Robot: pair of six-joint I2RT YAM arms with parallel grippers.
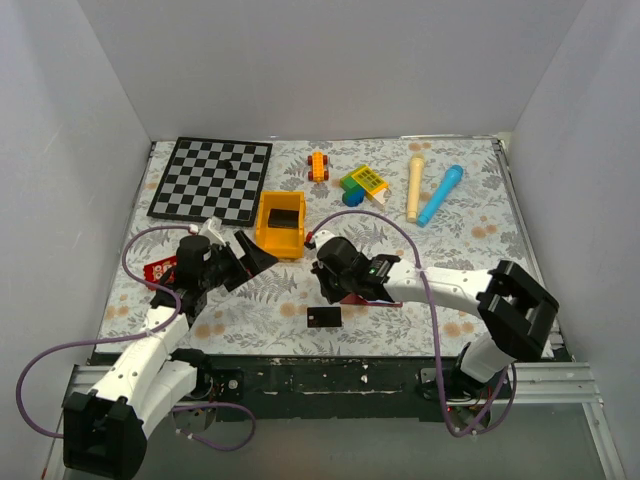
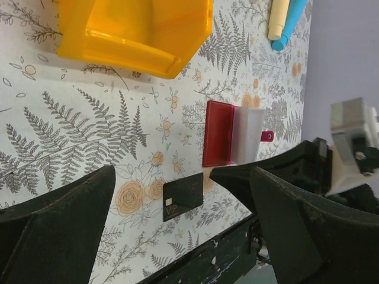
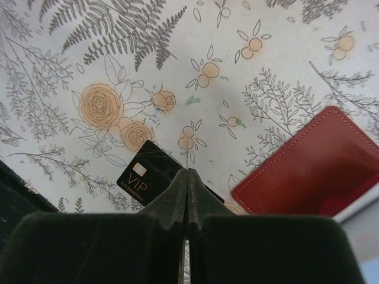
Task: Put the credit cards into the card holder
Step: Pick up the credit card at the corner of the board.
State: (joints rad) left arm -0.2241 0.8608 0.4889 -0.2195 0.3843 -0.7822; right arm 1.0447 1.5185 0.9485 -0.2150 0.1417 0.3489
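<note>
left gripper (image 1: 254,259): arm stretched forward, jaws wide apart, empty | right gripper (image 3: 187,177): arm folded inward, fingers pressed together, empty, over credit card (image 3: 144,176) near card holder (image 3: 314,168)

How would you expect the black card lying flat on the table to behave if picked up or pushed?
The black card looks thin and lies flush on the table, so probably there is little edge to grip. It may slide when pushed. Flat and unbent, it seems stiff and light.

One credit card (image 1: 324,317) plainly visible; one card holder (image 2: 218,133); one yellow bin (image 1: 280,246); one chessboard (image 1: 212,180).
</note>
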